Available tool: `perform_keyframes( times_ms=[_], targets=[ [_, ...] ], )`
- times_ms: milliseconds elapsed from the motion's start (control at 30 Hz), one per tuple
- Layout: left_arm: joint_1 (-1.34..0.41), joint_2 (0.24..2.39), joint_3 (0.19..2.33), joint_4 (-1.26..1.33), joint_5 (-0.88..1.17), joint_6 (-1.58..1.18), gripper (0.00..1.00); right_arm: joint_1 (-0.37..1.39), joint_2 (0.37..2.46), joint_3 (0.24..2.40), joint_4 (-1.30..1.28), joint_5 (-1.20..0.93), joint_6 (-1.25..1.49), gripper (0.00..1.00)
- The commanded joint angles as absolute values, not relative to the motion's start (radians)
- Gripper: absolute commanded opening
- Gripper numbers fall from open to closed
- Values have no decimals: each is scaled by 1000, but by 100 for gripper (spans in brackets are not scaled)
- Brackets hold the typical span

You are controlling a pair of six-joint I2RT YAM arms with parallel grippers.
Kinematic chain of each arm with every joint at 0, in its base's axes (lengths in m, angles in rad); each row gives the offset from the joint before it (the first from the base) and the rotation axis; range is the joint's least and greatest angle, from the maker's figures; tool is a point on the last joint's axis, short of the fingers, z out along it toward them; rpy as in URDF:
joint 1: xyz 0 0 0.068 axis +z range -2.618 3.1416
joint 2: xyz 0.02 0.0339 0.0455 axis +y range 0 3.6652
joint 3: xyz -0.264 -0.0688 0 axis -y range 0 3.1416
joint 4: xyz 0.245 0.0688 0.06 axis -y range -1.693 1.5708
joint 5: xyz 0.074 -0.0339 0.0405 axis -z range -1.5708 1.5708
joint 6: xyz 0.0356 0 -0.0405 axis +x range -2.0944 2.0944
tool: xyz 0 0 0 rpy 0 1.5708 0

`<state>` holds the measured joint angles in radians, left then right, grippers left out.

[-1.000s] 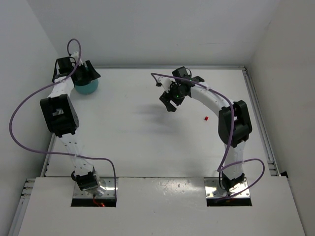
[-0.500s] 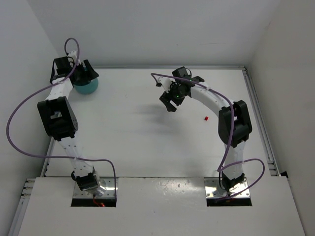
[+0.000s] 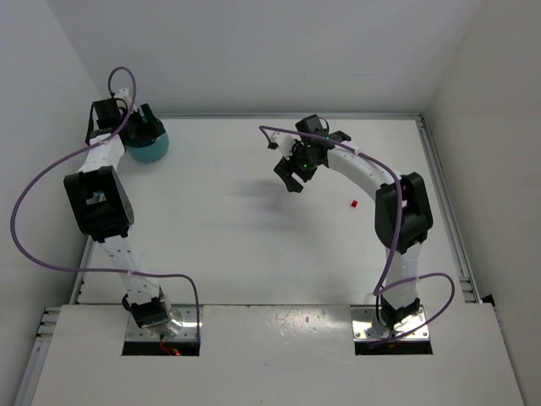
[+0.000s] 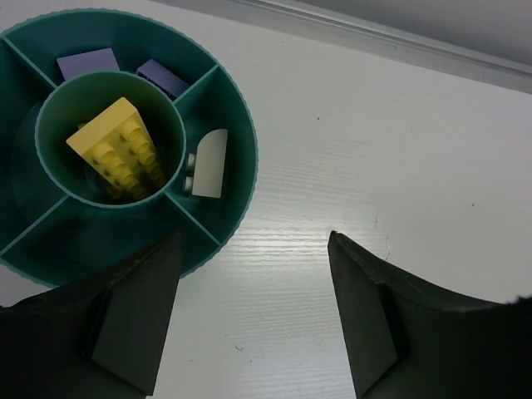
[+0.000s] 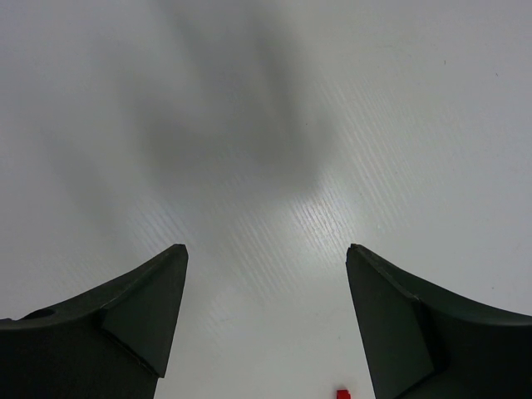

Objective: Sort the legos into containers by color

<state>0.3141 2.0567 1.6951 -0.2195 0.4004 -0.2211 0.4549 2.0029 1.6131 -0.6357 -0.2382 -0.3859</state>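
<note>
The round teal bowl stands at the table's far left corner. In the left wrist view the bowl holds a yellow brick in its middle cup, two purple-blue bricks in the top compartment and a white brick in the right one. My left gripper is open and empty, just beside the bowl's rim; from above it hovers over the bowl. My right gripper is open and empty above mid-table. A tiny red brick lies to its right, also at the bottom of the right wrist view.
White walls close the table at the back and both sides. A raised rail runs along the right edge. A purple cable loops off the left arm.
My left gripper has drawn slightly back toward the far left corner over the bowl. The right arm has not moved.
</note>
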Motion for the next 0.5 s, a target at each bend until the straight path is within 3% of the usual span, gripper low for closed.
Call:
perform_keyframes(
  times_ms=[0,467],
  targets=[
    [314,2040,1712,-198,390,-213,76,460,1942,1614,-618,-238,-393,77],
    [285,2097,1741,-207,380,-213,76,460,1942,1614,-618,-229,-402,77]
  ],
)
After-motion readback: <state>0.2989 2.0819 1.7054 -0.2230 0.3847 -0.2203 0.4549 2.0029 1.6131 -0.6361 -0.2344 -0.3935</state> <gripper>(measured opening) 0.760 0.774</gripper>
